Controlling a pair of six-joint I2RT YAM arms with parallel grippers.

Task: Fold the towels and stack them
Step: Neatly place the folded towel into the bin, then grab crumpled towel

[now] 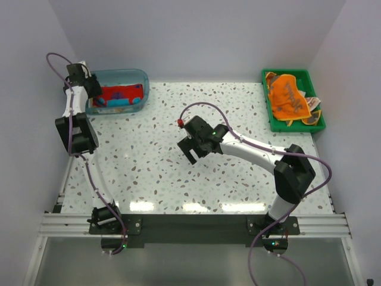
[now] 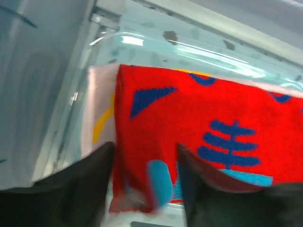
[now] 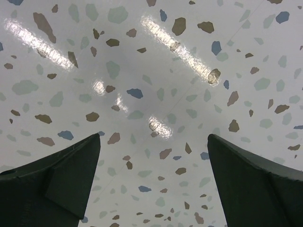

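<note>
White tabletop [image 3: 142, 71] flecked with brown, grey and blue chips fills the view under my right claw [image 3: 154, 137]. Its two dark fingers stand spread as wide as they go, with nothing between them and nothing touching them. From above, this claw hangs over the middle of the table, well apart from every cloth, with its arm bent back toward the base at the near right edge.

My left arm reaches from its base at the near left edge up along the left side to the far left corner. There my left claw [image 2: 146, 156] sits at the left end of the clear blue tub [image 1: 143, 80]. Its fingers are parted. The near left corner of a red towel [image 2: 189, 109] lies in the gap between them, and I see no pinch on the fabric. The corner itself is blurred. This red towel is folded and lies flat inside the tub. It carries dark blue shapes and a light blue patch near my fingers. Under it, a pale cloth [image 2: 99, 118] with a curved yellow mark shows past its left edge. The tub's clear wall rises just beyond both.

In the far right corner sits the green tray [image 1: 271, 122]. An orange towel [image 1: 287, 98] lies crumpled on top in it. Bits of other patterned cloth show from under it at the tray's right side.
</note>
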